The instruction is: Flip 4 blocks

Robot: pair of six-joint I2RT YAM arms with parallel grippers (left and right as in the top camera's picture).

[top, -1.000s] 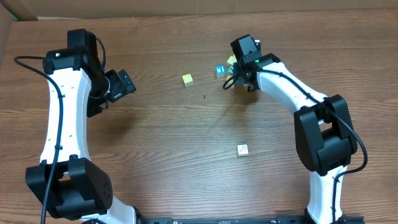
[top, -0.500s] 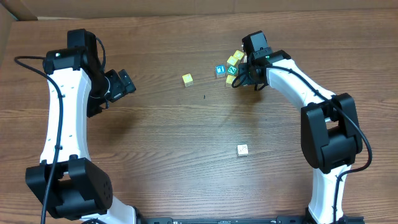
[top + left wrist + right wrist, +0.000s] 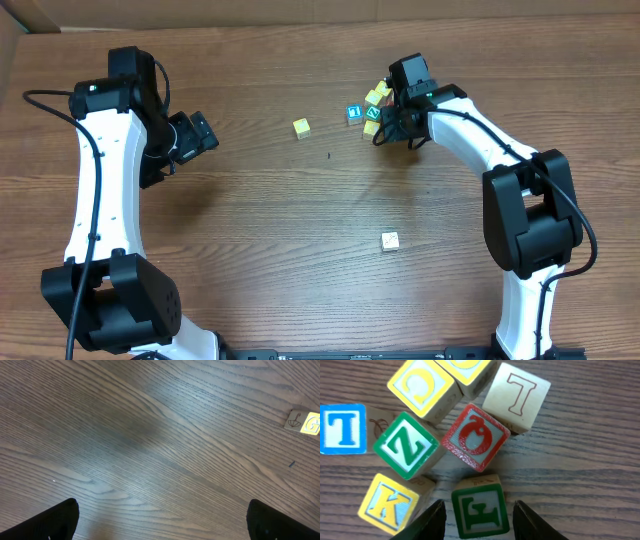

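My right gripper (image 3: 479,520) is open and straddles a green-faced F block (image 3: 480,512), with a thin gap on each side. Just beyond it lie a red Q block (image 3: 475,436), a green Z block (image 3: 406,446), a yellow K block (image 3: 387,504), a yellow C block (image 3: 422,385), a cream L block (image 3: 517,396) and a blue T block (image 3: 342,428). Overhead, this cluster (image 3: 372,105) lies beside the right wrist. Apart from it are a lone yellow block (image 3: 301,127) and a whitish block (image 3: 390,241). My left gripper (image 3: 200,135) is open and empty at the left.
In the left wrist view the yellow G block (image 3: 306,423) lies at the far upper right, above bare wood. A cardboard edge (image 3: 20,20) runs along the table's back left corner.
The right gripper has turned a little and uncovered more of the cluster of blocks; its jaws narrowed slightly. The left arm has stayed still.
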